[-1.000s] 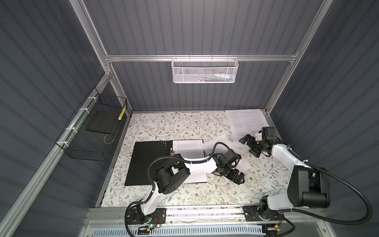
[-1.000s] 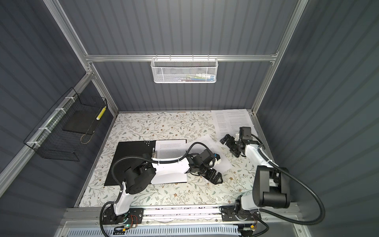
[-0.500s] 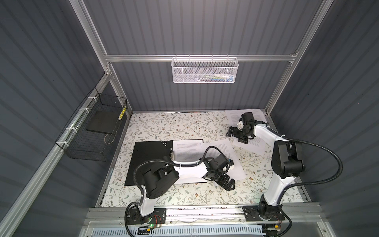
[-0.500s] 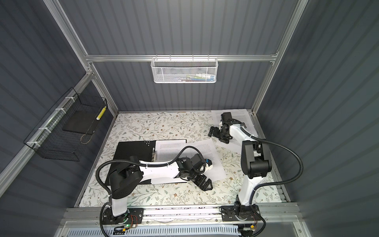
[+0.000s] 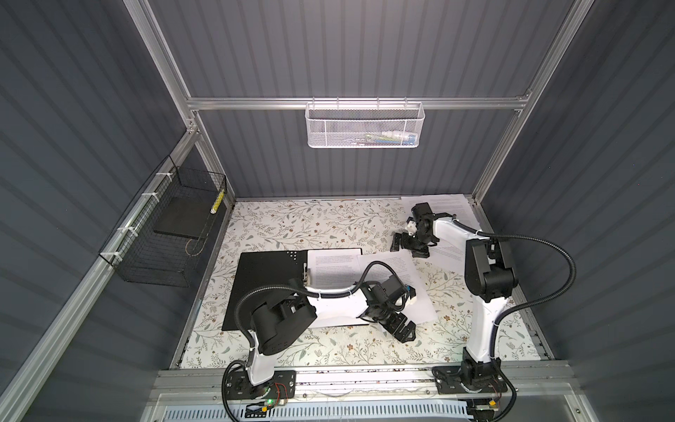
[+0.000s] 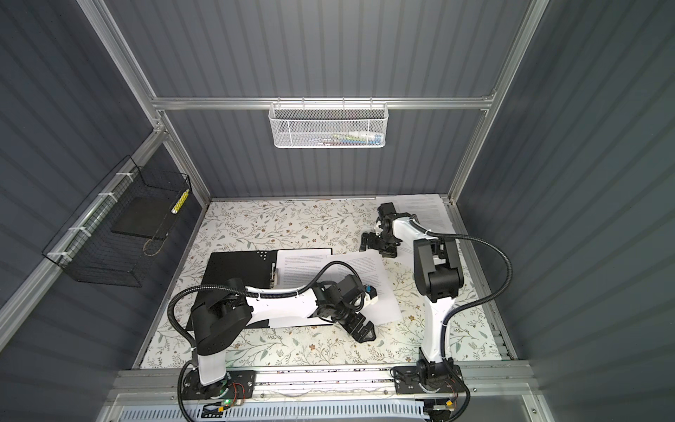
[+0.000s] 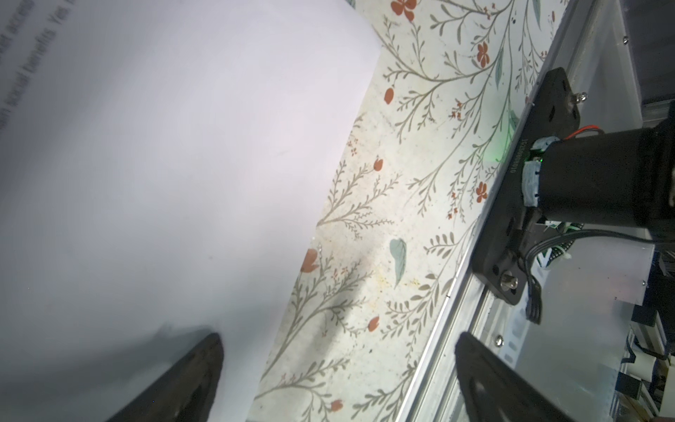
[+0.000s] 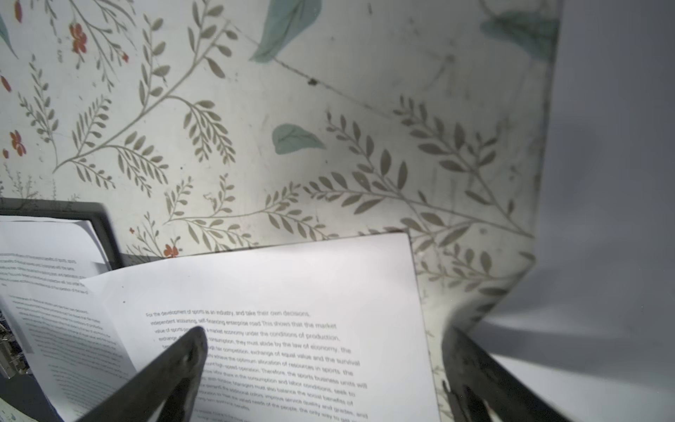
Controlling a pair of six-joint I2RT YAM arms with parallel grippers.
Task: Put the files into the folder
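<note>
The black folder [image 5: 268,288] [image 6: 237,270] lies open at the table's left, with printed sheets [image 5: 332,270] in its right half. One loose file [image 5: 401,277] [image 6: 369,274] lies tilted, overlapping the folder's right edge. More files [image 5: 449,208] [image 6: 427,212] are stacked in the back right corner. My left gripper [image 5: 400,327] [image 6: 359,329] hangs open over the loose file's front edge, holding nothing; in the left wrist view [image 7: 336,365] one fingertip [image 7: 190,376] is over the white sheet [image 7: 164,164]. My right gripper [image 5: 407,244] [image 6: 376,244] is open just behind the loose file [image 8: 292,329], and empty [image 8: 325,361].
A black wire basket [image 5: 164,234] with a dark slab hangs on the left wall. A white mesh basket [image 5: 361,124] hangs on the back wall. The metal front rail [image 7: 456,292] and the right arm's base [image 7: 529,182] lie close to my left gripper.
The right gripper swung from mid-right back to the corner stack, then came slightly toward the centre. The left gripper drew back toward the front. The loose file now lies flat against the folder.
</note>
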